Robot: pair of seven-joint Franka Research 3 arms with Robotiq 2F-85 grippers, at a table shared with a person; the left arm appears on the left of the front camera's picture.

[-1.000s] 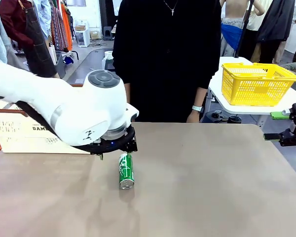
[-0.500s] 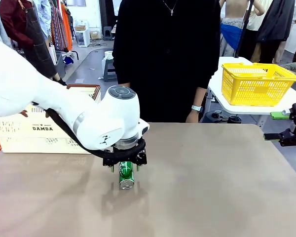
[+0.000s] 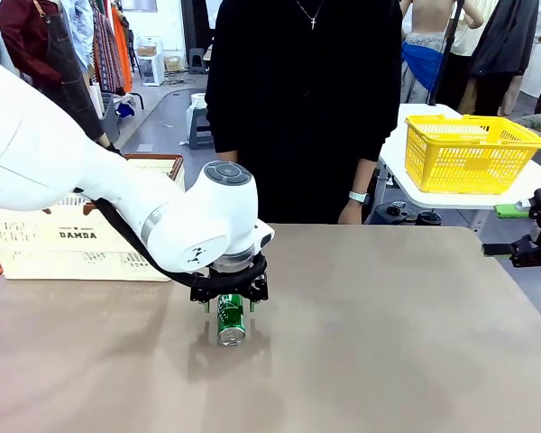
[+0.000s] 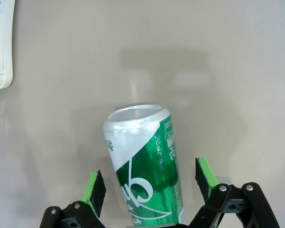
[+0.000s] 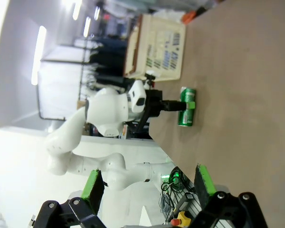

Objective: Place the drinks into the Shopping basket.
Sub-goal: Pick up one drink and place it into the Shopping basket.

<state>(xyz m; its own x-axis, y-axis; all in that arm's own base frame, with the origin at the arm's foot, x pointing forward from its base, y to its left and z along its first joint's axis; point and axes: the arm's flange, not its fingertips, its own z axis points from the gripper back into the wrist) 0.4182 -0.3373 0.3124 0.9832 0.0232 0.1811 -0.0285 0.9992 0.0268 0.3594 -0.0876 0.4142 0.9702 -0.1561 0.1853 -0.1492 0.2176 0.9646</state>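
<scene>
A green drink can with white markings lies on its side on the brown table, silver end toward the camera. My left gripper hangs right over it, open, one green pad on either side. In the left wrist view the can lies between the fingers with a small gap on each side. The cream Shopping basket with "DAMDA" lettering stands at the table's left edge, behind my left arm. My right gripper waits off the table's right edge, open; in its own view the right gripper is bare and the can lies far off.
A person in black stands at the far side of the table, one hand at its edge. A yellow mesh basket sits on a white side table at the right.
My left arm has shifted slightly right and come down over the green can, its open fingers now on either side of it. The right arm has not moved.
</scene>
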